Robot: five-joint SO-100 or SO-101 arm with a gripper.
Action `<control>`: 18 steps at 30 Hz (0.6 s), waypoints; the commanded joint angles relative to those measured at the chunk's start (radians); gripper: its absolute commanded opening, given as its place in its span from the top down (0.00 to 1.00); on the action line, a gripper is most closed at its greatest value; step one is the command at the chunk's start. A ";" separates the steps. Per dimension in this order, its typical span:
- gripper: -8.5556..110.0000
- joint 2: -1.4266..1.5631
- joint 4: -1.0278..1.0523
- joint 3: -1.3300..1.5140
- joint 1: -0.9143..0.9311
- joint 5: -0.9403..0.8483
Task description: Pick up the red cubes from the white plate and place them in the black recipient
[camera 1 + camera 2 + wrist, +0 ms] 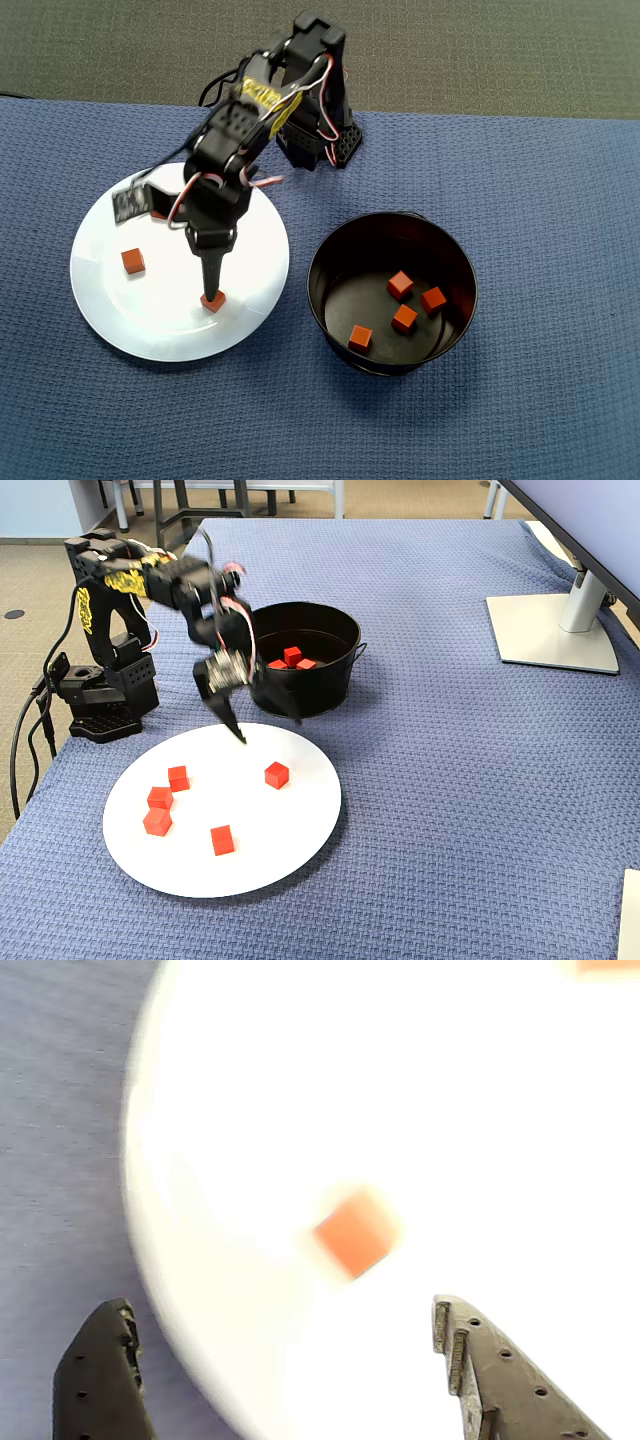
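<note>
- The white plate (pixel 300 825) lies near the front left corner of the blue woven cloth (pixel 480 780); in the fixed view its rim at 1 o'clock comes close to the black tub (pixel 330 685), though the two stay apart.
- A wide stretch of bare cloth opens to the right of plate and tub, as far as the monitor stand (pixel 555 630) at the far right edge.
- The arm's base (pixel 100 695) stands at the cloth's left edge, at about 10 o'clock from the plate.
- On the plate I count five red cubes in the fixed view: three bunched near 9 o'clock (pixel 160 798), one toward 6 o'clock (pixel 222 839), and one just right of centre (pixel 277 774).
- In the tub, the overhead view shows four red cubes (pixel 404 318) on the shiny bottom.
- The gripper (pixel 268 728) hangs over the plate's far side with its jaws spread wide and nothing between them.
- In the wrist view a blurred cube (pixel 355 1232) lies ahead of the two fingertips (pixel 455 1345), nearer the right one and touching neither.
</note>
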 commanded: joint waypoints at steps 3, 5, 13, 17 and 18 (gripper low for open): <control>0.68 -0.077 -0.067 0.049 0.038 -0.382; 0.68 -0.080 -0.135 0.103 0.041 -0.477; 0.69 -0.089 -0.170 0.097 0.025 -0.548; 0.70 -0.095 -0.178 0.086 0.014 -0.572; 0.70 -0.097 -0.190 0.086 0.009 -0.572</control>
